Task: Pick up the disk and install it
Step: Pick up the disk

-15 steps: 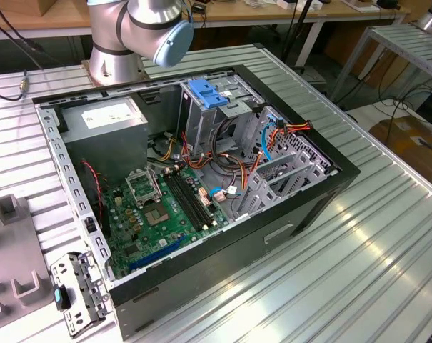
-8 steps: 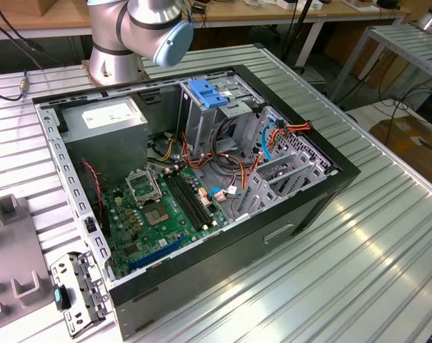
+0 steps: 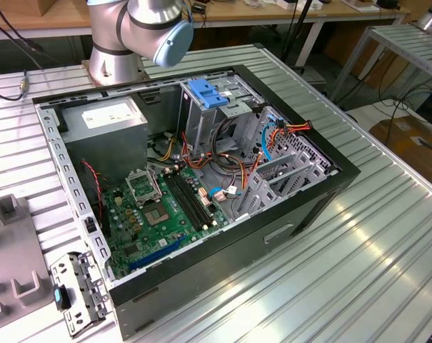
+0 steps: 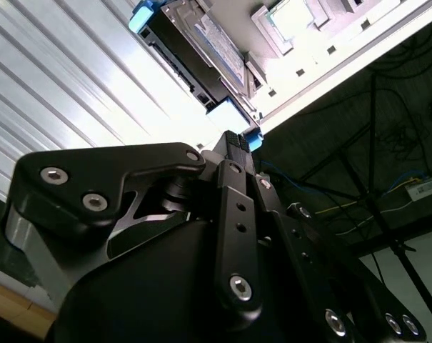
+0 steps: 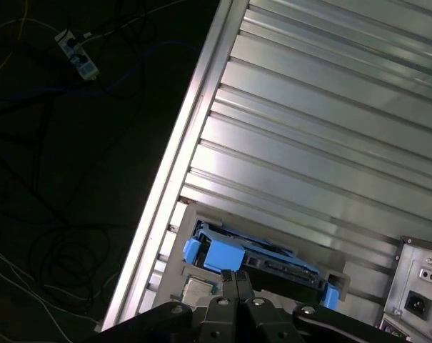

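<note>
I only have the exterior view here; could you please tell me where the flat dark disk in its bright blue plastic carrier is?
Observer: In both wrist views the disk stands on edge in a grey holder beside the ribbed metal table's edge.
Operator: Thank you; where is the end effector?
Observer: The black end effector sits at the disk's blue end tab, fingers together; they do not pinch it.

1 disk (image 5: 262,262), 1 gripper (image 5: 237,277), 1 computer case (image 3: 323,214), 1 motherboard (image 3: 166,207), 1 power supply (image 3: 105,118)
</note>
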`<state>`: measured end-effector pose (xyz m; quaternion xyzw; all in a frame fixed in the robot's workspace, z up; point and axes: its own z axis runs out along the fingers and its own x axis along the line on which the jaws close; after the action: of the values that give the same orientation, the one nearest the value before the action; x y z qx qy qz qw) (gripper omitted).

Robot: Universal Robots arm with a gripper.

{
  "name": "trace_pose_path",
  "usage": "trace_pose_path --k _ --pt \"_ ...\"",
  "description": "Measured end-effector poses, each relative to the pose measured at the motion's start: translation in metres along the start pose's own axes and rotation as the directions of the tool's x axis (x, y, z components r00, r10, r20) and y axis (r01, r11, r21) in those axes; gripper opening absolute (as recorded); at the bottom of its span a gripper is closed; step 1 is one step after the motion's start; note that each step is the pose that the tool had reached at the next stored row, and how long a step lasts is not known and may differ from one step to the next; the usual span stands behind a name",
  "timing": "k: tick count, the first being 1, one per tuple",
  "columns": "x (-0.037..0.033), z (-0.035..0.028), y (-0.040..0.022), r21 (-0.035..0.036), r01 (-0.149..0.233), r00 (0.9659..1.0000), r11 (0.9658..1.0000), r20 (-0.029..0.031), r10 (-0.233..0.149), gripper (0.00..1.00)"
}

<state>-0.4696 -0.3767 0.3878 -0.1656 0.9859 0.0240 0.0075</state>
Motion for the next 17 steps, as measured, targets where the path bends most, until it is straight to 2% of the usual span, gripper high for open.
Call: trace_pose_path --k 10,17 --pt "0.0 0.0 0.0 -0.0001 0.003 1.0 1.0 -0.0001 -0.003 0.11" --pt "0.0 0.0 0.0 -0.0014 0.058 0.9983 0.9983 -0.0026 -0.058 0.11"
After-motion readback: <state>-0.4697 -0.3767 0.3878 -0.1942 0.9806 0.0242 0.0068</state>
